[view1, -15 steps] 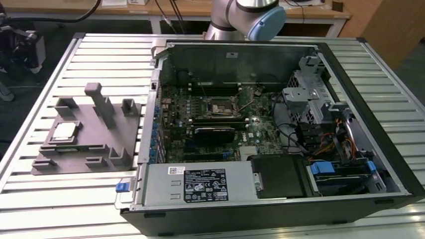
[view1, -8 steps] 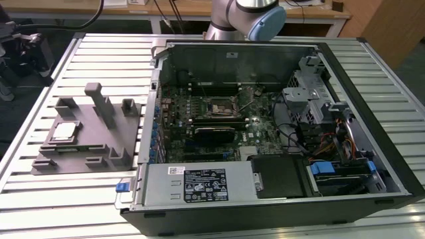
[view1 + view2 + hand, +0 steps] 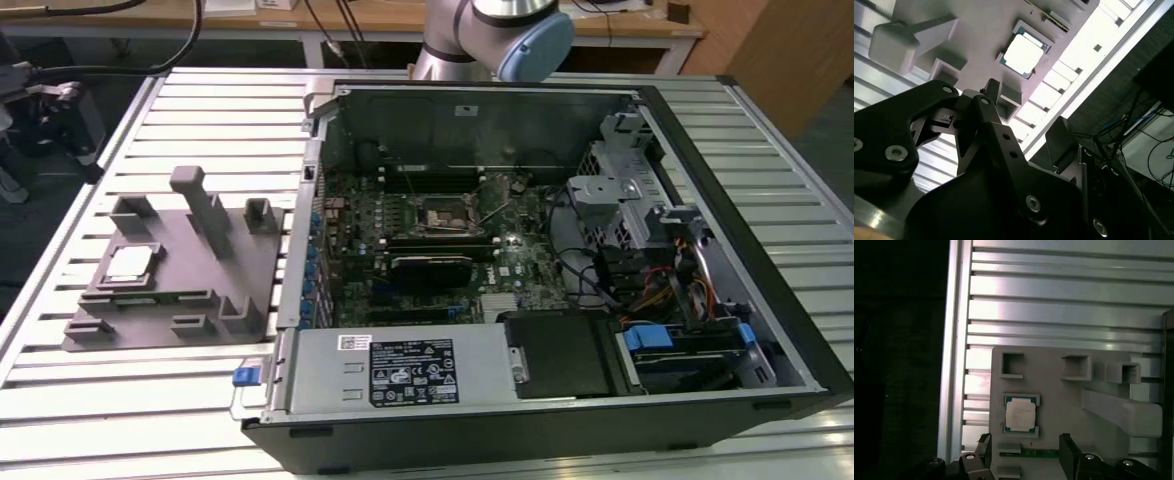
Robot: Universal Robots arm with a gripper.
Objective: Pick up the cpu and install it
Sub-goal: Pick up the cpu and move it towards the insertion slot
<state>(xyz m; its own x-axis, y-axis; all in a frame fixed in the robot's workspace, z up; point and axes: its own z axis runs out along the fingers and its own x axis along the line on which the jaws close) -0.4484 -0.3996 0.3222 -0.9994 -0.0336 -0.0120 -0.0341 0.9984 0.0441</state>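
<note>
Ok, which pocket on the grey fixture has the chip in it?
The pocket toward the exterior view's left, holding the cpu; the smaller square pockets are empty.

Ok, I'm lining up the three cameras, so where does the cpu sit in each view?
Exterior view: the cpu lies in a recess of the grey fixture block, at the exterior view's left, beside the computer case.
First wrist view: the cpu lies in that recess, just beyond the open gripper.
Second wrist view: the cpu lies in the same recess.
Shared landmark: the fixture block with its upright posts.
</note>
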